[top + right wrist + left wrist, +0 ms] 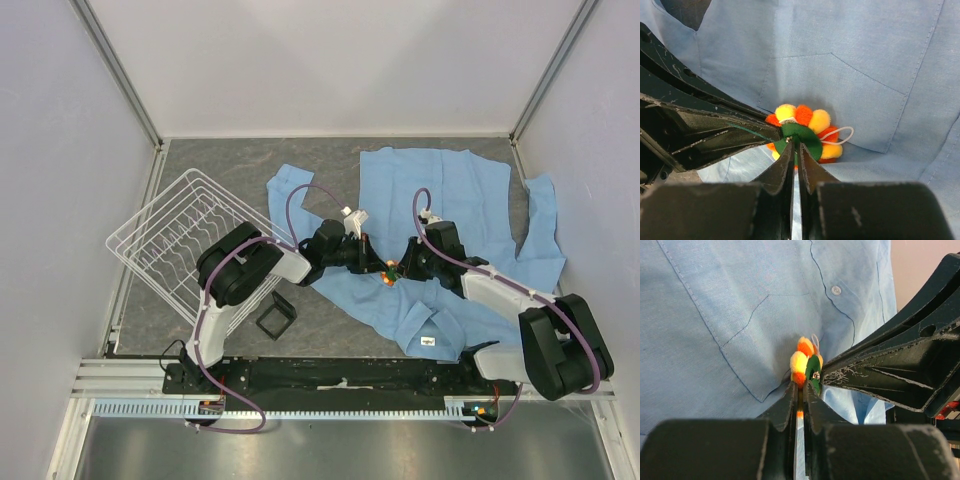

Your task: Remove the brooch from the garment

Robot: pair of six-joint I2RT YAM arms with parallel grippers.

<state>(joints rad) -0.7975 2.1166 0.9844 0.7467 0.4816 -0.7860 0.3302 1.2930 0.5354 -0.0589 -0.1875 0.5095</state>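
Observation:
The light blue shirt (pixel 450 190) lies spread on the grey table, its chest pocket showing in both wrist views (pixel 715 315) (pixel 865 50). The brooch (pixel 388 275) stands on edge at the pocket, with orange and yellow pom-pom petals (pixel 799 362) and a green back disc (pixel 812 140). My left gripper (pixel 801 387) is shut on the brooch's orange rim from the left (pixel 378 267). My right gripper (pixel 796 147) is shut on the green back from the right (pixel 400 270). The two grippers' tips almost touch.
A white wire dish rack (pixel 185 235) stands at the left. A small black square frame (pixel 276 315) lies in front of it. The shirt's collar with its white label (pixel 428 341) is near the front edge.

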